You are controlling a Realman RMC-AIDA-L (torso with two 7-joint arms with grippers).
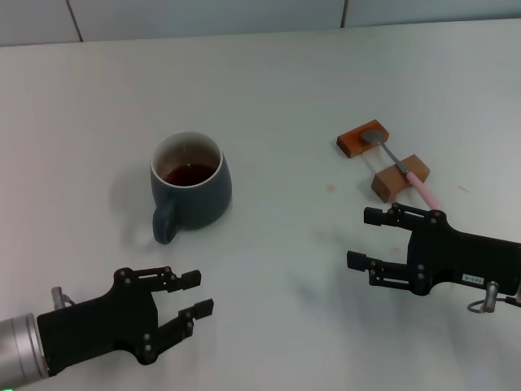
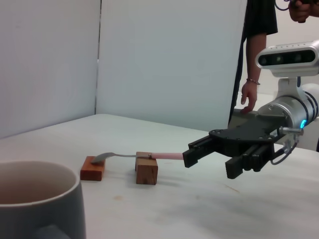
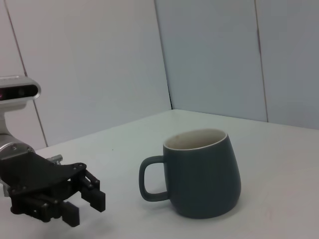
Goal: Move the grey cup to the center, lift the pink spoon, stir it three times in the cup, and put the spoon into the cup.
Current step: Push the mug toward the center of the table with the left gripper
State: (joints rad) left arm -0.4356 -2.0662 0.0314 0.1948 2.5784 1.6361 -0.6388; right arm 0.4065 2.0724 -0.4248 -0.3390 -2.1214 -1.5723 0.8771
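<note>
On the white table (image 1: 269, 73), left of the middle, stands the grey cup (image 1: 192, 189). It is upright, with dark brown liquid inside, and its loop handle points toward the near edge of the table. On the right side, farther away, the pink spoon (image 1: 400, 167) lies across two orange-brown blocks (image 1: 363, 138). The metal bowl of the spoon rests on the far block, the neck crosses the near block, and the pale pink handle sticks out beyond this block toward the near right. In the left wrist view the spoon is raised from the table surface by the blocks, almost level.

The left gripper (image 1: 195, 293) is at the near left, in front of the cup and apart from it. Its fingers are spread and hold nothing. The right gripper (image 1: 362, 237) is at the near right, just in front of the end of the pink handle, and its fingers point to the left, toward the middle of the table. Its fingers are also apart and empty. In the left wrist view it hangs a little above the table, close to the handle tip, but it does not touch it.

Behind the table, in the left wrist view, a person (image 2: 255, 55) in dark clothes stands beside the robot.
</note>
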